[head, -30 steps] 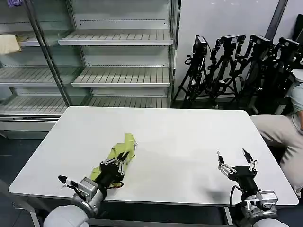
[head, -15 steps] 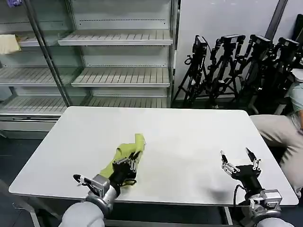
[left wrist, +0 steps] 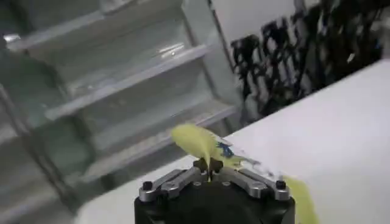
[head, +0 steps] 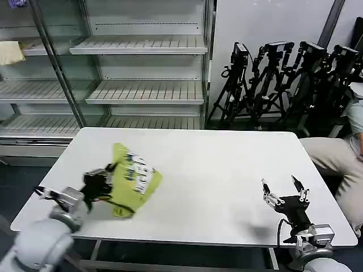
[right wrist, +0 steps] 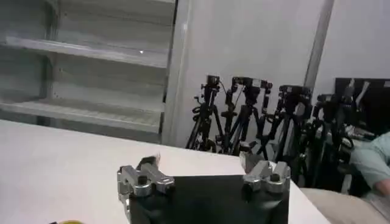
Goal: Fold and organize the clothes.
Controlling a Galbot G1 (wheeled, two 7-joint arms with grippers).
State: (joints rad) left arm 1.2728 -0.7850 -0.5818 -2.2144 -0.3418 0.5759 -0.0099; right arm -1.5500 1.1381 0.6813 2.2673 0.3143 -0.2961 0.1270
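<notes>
The yellow-green T-shirt [head: 131, 182] hangs spread out over the white table near its left front edge. The left gripper [head: 104, 182] is closed on the shirt's edge. The right gripper [head: 282, 190] hovers with fingers spread over the right front corner.

My left gripper [left wrist: 209, 169] sits closed on a bunched fold of the lime T-shirt [left wrist: 198, 143], my fingers pinched together at the fabric. The cloth rises above my fingers, and more trails past my housing. The white table [left wrist: 329, 131] lies beyond, with metal shelving [left wrist: 122, 79] and black tripods [left wrist: 292, 55] behind it.
</notes>
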